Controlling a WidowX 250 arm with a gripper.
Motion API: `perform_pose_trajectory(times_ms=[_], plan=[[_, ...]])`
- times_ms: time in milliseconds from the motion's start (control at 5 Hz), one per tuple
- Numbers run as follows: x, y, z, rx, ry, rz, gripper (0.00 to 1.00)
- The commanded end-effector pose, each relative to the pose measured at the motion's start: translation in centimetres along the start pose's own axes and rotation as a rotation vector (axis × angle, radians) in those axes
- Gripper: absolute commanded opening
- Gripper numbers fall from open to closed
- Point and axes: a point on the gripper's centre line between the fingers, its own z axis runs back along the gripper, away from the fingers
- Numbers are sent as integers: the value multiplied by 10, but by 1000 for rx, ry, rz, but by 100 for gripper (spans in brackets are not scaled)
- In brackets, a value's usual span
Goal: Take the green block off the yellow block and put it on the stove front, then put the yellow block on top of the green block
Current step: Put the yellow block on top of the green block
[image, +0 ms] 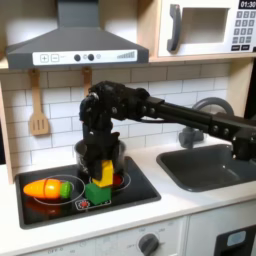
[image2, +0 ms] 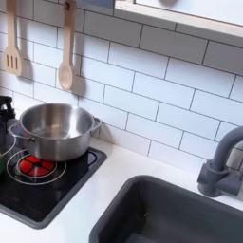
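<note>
The gripper (image: 101,168) looks clamped on the yellow block (image: 105,171), right over the green block (image: 96,192) near the stove's (image: 140,186) front edge, and an off-centre release could tip it onto the toy carrot (image: 50,187) alongside.

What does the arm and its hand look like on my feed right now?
In the first exterior view the arm is all black: chunky boxy links with rounded joints, matte finish. The hand is black as well, narrow with slim fingers. No markings or cables are clear enough to make out.
</note>
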Motion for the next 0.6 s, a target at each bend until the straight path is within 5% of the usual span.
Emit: perform_pose_trajectory(times_ms=[0, 400], plan=[[3, 4, -6, 13, 6, 11, 0], [4, 8, -12, 14, 23, 20, 0]])
